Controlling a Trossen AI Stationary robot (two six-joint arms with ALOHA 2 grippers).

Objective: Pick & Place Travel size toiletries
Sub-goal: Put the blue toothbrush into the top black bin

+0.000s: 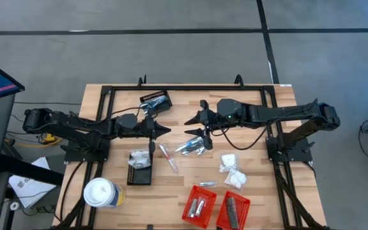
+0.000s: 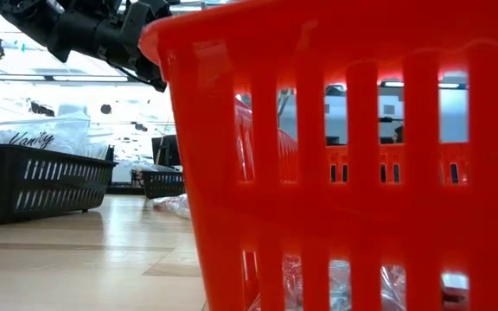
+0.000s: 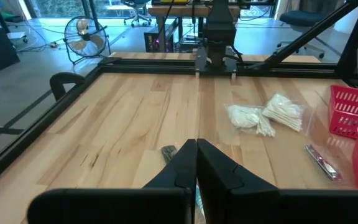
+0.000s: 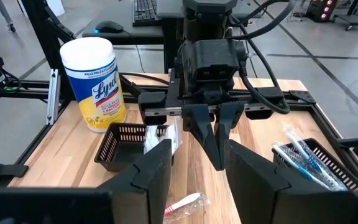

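My right hand (image 1: 204, 137) hung half-open and empty above the silvery tubes (image 1: 190, 146) mid-bench; my left hand (image 1: 163, 130) waited pinched shut. I judged myself between picks: next, drop onto one tube and close.

Between the shut left claw (image 1: 166, 130) and the part-open right claw (image 1: 190, 120) lies a narrow strip of bare light wooden desk (image 1: 254, 191). Just below the right claw a heap of silvery tubes (image 1: 191, 146) blocks the way; beside it lies a thin pinkish clear-wrapped tube (image 1: 167, 156). Near the left claw stand two black slotted plastic baskets (image 1: 140, 167), one farther back (image 1: 156, 100).
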